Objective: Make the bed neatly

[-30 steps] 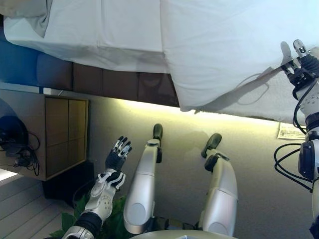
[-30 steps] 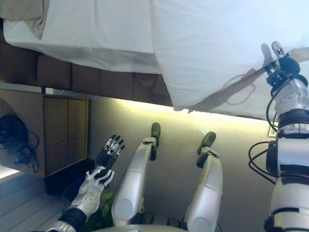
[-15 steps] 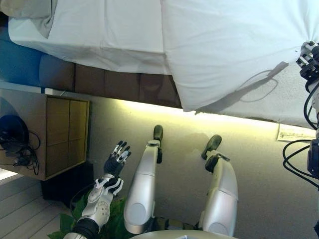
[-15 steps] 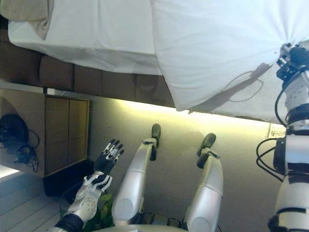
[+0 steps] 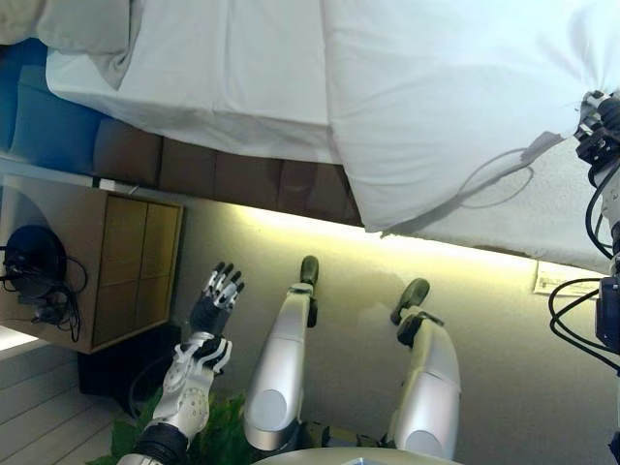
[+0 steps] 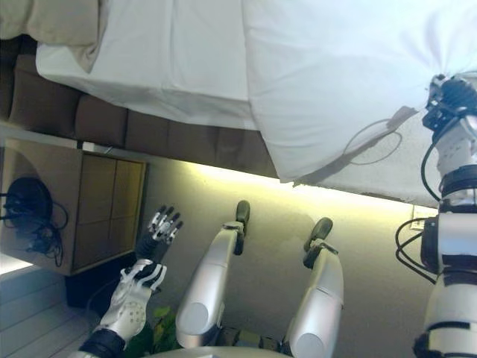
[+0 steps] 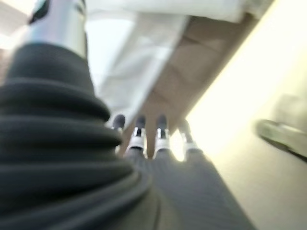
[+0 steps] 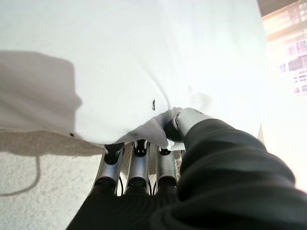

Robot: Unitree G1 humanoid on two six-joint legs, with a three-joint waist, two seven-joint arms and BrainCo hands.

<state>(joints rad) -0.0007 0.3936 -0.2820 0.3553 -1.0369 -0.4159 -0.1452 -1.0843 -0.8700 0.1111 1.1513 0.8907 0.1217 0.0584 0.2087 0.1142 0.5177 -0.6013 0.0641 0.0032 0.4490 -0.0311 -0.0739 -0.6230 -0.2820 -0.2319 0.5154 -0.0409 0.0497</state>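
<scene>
A bed with a white sheet [image 5: 232,77] fills the top of the eye views. A white duvet [image 5: 455,97] lies over its right part and hangs off the near edge. My right hand [image 5: 599,126] is at the far right, shut on the duvet's edge; the right wrist view shows its fingers [image 8: 139,165] and thumb pinching a fold of the white cloth [image 8: 158,127]. My left hand [image 5: 215,302] is low at the left, open and empty, well below the bed and apart from it. A beige pillow [image 5: 68,24] lies at the top left.
The bed's brown padded base [image 5: 242,179] runs under the mattress, with a lit strip below it. A wooden cabinet [image 5: 116,262] stands at the left with a dark device and cables [image 5: 34,276] beside it. A green plant [image 5: 218,441] is near my left arm. A paper [image 5: 567,281] lies on the floor at the right.
My right hand has closed on the duvet edge. The camera has shifted, showing more of the bed's left. My left hand stays open and low.
</scene>
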